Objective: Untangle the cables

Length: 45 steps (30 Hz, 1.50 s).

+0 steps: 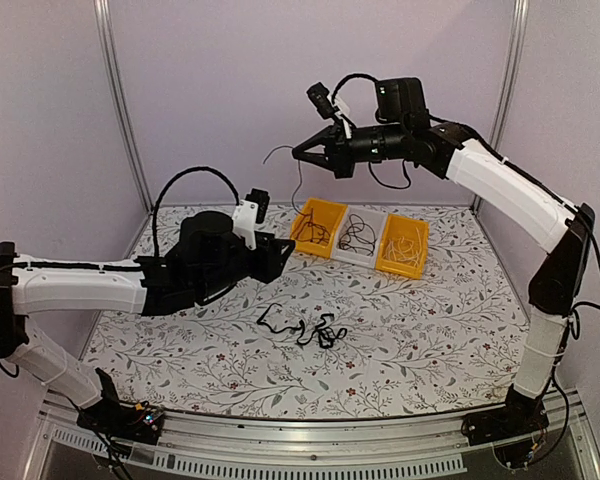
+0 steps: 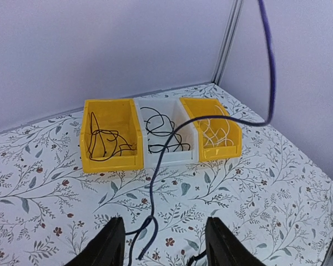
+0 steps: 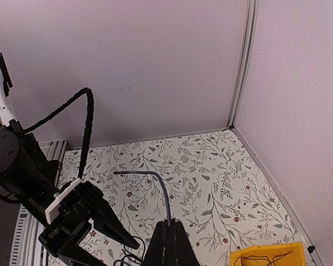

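- Worktop (image 1: 430, 330): loose cable clump (image 1: 305, 328) lies mid-surface, near three bins (image 1: 358, 238).
- Left fingers (image 2: 112, 241) are spread, gripping nothing.
- Right fingers (image 3: 167, 246) are pressed together, pinching one strand (image 3: 139, 173) held high.
- Wire is likely light, limp and snag-prone; take it by a free end.

Both arms are built alike: white moulded link shells between black joint housings. The left arm (image 1: 80, 285) has a long white forearm shell, a round black motor block at the wrist and a white camera bracket (image 1: 246, 218). A thick black ribbed cable loop (image 1: 180, 185) rises over it. The right arm (image 1: 500, 180) has matching white shells, with black elbow and shoulder joints. The left gripper (image 2: 164, 244) and right gripper (image 3: 169, 244) have black tapered fingers. The left base (image 1: 125, 418) is black (small coloured wires show beside it).
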Tool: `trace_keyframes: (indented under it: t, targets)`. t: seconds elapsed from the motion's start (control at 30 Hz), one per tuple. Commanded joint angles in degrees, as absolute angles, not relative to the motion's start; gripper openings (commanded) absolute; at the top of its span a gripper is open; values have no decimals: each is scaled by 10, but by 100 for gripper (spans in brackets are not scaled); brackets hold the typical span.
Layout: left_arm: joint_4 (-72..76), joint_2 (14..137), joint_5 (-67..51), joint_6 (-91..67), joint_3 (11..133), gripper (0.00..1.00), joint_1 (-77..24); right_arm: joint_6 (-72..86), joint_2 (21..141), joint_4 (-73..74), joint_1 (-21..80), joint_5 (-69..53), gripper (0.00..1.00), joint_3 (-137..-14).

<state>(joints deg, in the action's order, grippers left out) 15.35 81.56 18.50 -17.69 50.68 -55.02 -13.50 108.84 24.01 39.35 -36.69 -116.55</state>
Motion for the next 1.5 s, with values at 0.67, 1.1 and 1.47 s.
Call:
trace_keyframes:
  t: [0.67,1.1,1.47]
  targets:
    - [222,855,120,-223,504,30,-500,-134,1064,245,403,-378,0,-1165]
    - [249,839,102,-233,476,0,-491,-136,1067,243,403,-365,0,-1168]
    - [118,622,192,-352,247,0,-490,-159,1105,209,299,-233,0,-1277]
